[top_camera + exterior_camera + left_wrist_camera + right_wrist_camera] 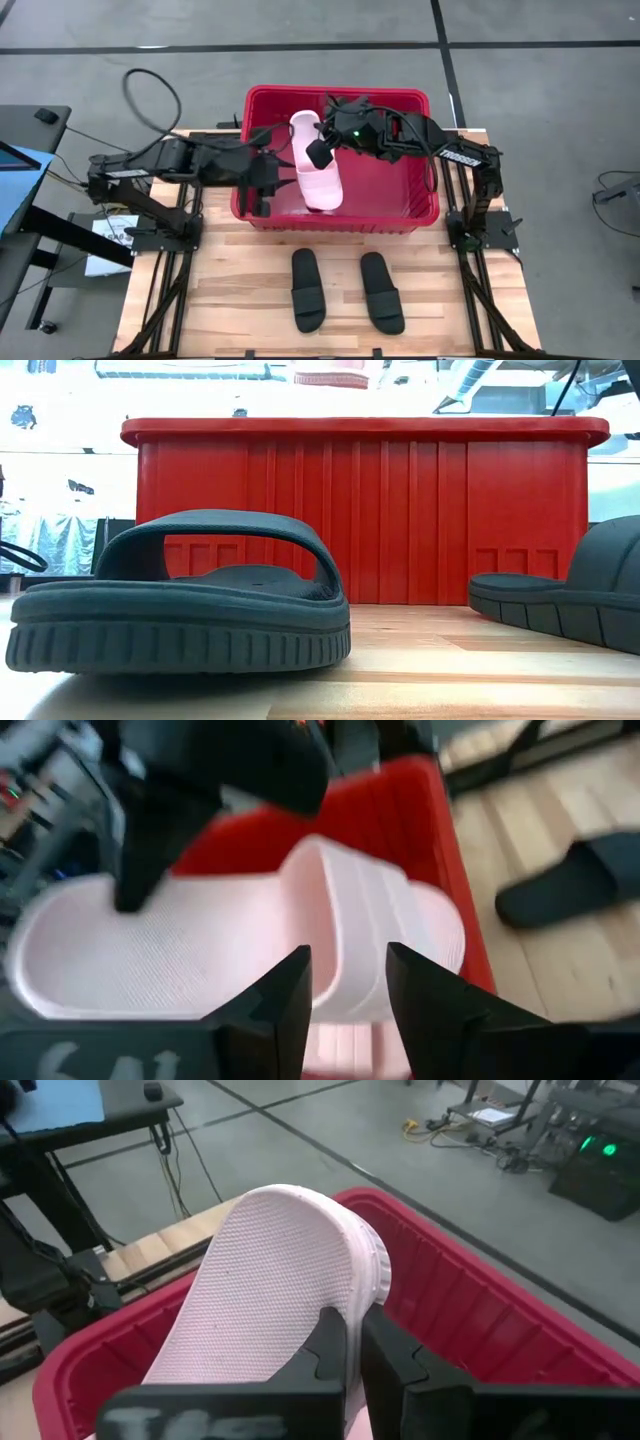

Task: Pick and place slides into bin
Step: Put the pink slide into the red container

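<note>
We see a black slide (180, 600) lying close on the wooden table (420, 660), a second black slide (570, 595) at the right edge, and the red bin (365, 510) standing behind both, its ribbed wall facing us.

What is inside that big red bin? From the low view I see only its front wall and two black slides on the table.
Observer: A pale pink slide is in the air over the red bin, all of it above the rim.
Operator: Is something holding it up?
Observer: Yes. The right gripper is shut on the slide's edge.
Operator: And the other arm?
Observer: The left gripper is over the bin too. It is open, facing the slide's strap and gripping nothing.
</note>
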### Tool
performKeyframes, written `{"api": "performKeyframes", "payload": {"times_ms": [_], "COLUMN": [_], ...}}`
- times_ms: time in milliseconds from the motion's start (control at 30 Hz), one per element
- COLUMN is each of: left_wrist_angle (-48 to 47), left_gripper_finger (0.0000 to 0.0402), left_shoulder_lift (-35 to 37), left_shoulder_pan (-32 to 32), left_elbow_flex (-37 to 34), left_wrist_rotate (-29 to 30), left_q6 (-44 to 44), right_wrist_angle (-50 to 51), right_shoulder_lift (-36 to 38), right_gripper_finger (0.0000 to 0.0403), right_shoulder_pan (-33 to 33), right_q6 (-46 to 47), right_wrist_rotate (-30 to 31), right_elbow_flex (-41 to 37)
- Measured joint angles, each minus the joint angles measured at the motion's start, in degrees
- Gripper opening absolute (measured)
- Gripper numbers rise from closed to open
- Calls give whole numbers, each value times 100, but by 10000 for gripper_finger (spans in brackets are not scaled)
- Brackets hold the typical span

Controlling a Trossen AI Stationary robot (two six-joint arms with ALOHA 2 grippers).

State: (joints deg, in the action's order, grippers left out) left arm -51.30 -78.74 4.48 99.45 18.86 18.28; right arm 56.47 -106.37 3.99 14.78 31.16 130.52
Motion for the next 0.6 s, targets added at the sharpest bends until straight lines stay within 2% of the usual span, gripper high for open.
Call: {"api": "performKeyframes", "payload": {"times_ms": [167,333,467,600], "left_wrist_angle": [-227,-238,-200,-138], "left_gripper_finger": [124,124,124,124], "left_shoulder_lift": [-310,-374,-380,-395], "left_shoulder_pan": [-139,-139,-138,-137], "left_elbow_flex": [194,200,200,200], "left_wrist_rotate": [-464,-525,-800,-767], "left_q6": [-5,-7,-67,-85], "right_wrist_angle": [-2,-11,-88,-162], "right_shoulder_lift": [0,0,0,0], "right_gripper_finger": [0,0,0,0], "right_shoulder_pan": [-153,-290,-327,-334], "right_q6": [-120,-223,-287,-329], "right_wrist_rotate": [204,387,404,399], "right_elbow_flex": [0,0,0,0]}}
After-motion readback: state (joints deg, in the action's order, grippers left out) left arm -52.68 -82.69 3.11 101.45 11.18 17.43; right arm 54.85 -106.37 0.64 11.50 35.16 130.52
